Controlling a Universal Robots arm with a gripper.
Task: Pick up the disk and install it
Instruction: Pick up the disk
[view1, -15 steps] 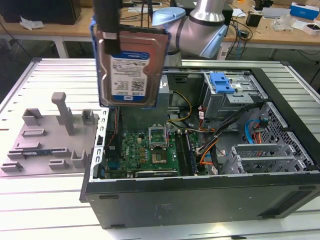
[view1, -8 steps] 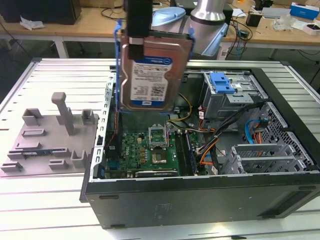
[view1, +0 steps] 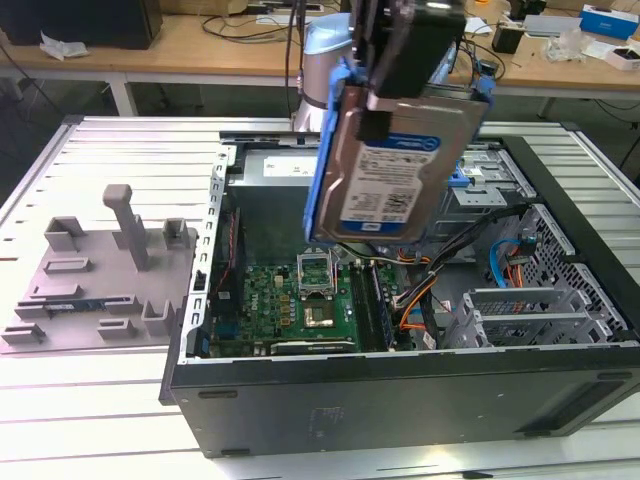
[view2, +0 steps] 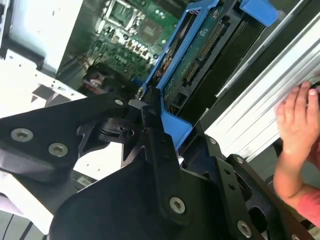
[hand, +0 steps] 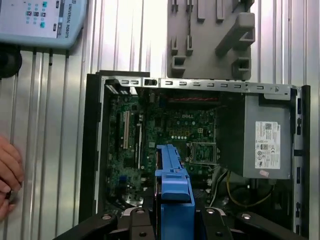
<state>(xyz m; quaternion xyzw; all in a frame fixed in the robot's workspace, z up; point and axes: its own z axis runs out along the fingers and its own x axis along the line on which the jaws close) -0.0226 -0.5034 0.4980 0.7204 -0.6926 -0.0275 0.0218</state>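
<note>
Exterior view | black gripper (view1: 385, 100) clamped on blue-framed silver disk (view1: 385, 178) over open dark computer case (view1: 400, 400) | tilted, might snag orange cables (view1: 420, 298)

Bright, even light, seemingly from overhead; glare whitens the table (view1: 90, 400)

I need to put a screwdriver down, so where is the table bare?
In the exterior view, the slatted aluminium table is bare on the camera's side of the open black computer case and beyond the grey plastic fixture. Inside the case it is crowded: green motherboard, orange cables, with the blue-framed silver disk held above by the tool.
</note>
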